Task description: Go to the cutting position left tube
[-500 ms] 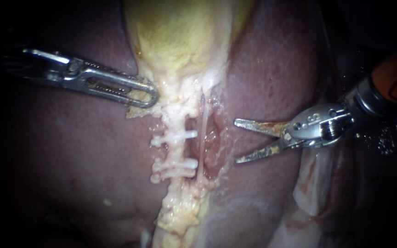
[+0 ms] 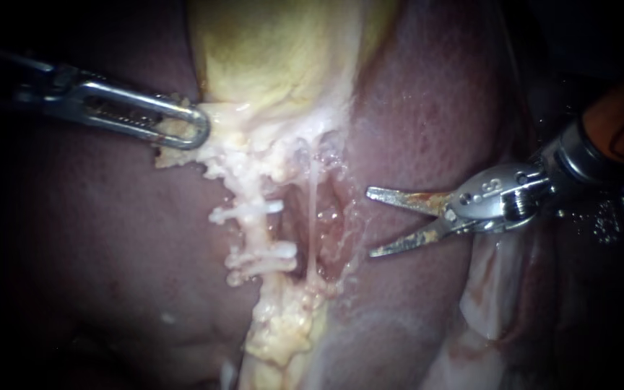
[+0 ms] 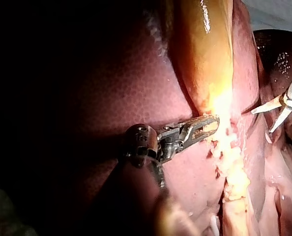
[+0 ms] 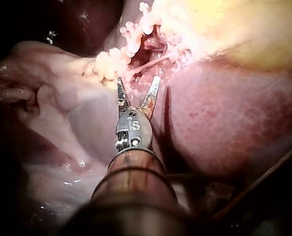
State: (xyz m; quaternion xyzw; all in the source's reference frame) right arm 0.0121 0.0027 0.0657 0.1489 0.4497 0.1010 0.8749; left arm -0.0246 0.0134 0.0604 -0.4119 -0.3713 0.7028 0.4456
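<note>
At ten o'clock in the endoscope view, my left instrument (image 2: 182,124) has its slotted jaws clamped on a pale tissue flap (image 2: 166,157) at the edge of the gallbladder (image 2: 276,58), one jaw on each side of it. From three o'clock my right instrument (image 2: 370,222) reaches in over the liver (image 2: 435,108). Its two blades are spread with a clear gap between them and hold nothing. The left tube (image 2: 258,235) runs from twelve towards six just left of centre, with white clips (image 2: 248,214) across it at two levels. It lies at nine o'clock from the blade tips, apart from them. The right tube (image 2: 315,209), a thin pale strand, stands between the left tube and the blades. On the right wrist camera that strand lies just ahead of the spread tips.
</note>
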